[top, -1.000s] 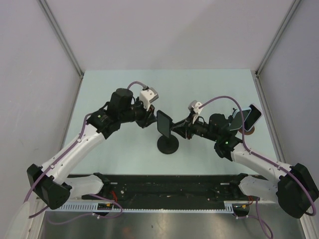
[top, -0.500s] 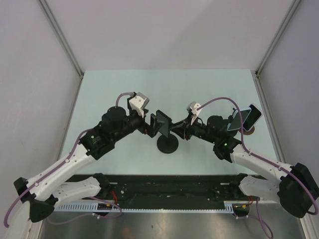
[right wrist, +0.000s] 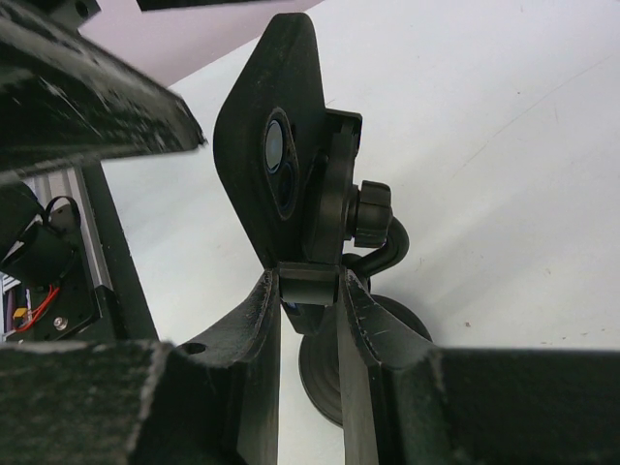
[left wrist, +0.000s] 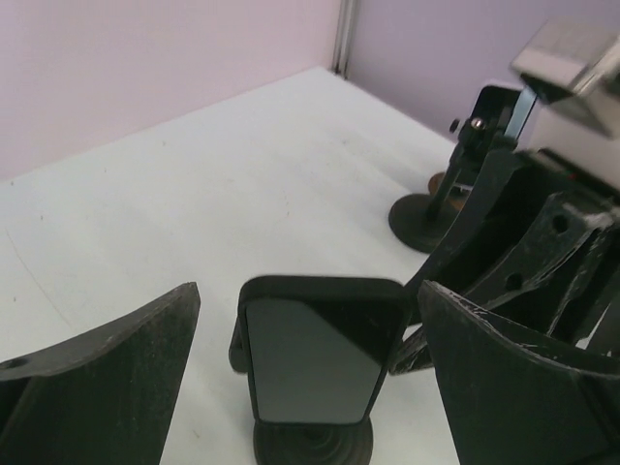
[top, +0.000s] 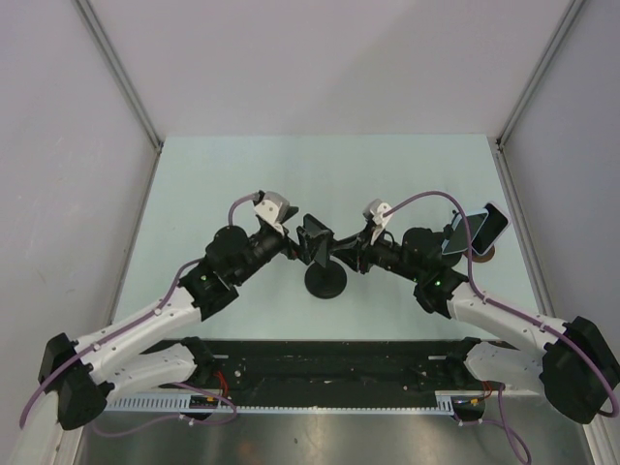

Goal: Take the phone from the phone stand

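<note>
You have not removed the phone [left wrist: 310, 360] yet: it sits in the phone stand [top: 326, 282] near the middle of the surface [top: 242, 174], the left end effector [left wrist: 308, 289] spread on both sides of it, the right end effector [right wrist: 308, 287] pinching the stand's cradle.

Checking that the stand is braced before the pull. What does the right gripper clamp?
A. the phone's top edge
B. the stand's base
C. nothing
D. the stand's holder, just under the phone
D: in the right wrist view the right gripper pinches the holder of the stand, right below the phone.
</note>
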You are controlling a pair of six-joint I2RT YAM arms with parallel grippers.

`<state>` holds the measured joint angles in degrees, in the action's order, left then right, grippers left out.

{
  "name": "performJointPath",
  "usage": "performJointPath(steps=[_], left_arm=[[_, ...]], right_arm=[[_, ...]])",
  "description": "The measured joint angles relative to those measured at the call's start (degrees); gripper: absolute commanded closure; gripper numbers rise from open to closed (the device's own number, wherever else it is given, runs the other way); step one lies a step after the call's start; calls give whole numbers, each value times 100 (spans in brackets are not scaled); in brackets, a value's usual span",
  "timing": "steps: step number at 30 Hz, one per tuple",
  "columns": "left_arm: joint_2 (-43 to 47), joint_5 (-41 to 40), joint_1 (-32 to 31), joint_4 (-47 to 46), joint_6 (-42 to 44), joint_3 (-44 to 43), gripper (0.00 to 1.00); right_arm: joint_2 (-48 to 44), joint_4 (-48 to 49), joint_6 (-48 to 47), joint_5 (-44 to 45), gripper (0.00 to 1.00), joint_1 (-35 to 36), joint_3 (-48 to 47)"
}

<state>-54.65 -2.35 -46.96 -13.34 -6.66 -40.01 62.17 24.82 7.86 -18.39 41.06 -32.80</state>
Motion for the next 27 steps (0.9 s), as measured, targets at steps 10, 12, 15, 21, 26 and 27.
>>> performJointPath(steps=[10,12,15,21,26,27], left_arm=[[-356,59,-68,-885,63,146,0],[-501,55,-94,-931,66,162,0],[-691,15,-184,-994,79,166,0],[-872,-138,-426,-1121,243,173,4],[-964,-389,-511,-1222,393,181,27],[-975,-415,-509,-1231,400,181,37]], right_arm=[[-90,72,-2,15,100,9,109],[-90,72,-2,17,100,9,114],[-114,74,-7,20,100,9,138],[-168,57,-20,35,100,9,177],[-197,46,-20,35,100,9,199],[-205,44,-20,37,100,9,203]])
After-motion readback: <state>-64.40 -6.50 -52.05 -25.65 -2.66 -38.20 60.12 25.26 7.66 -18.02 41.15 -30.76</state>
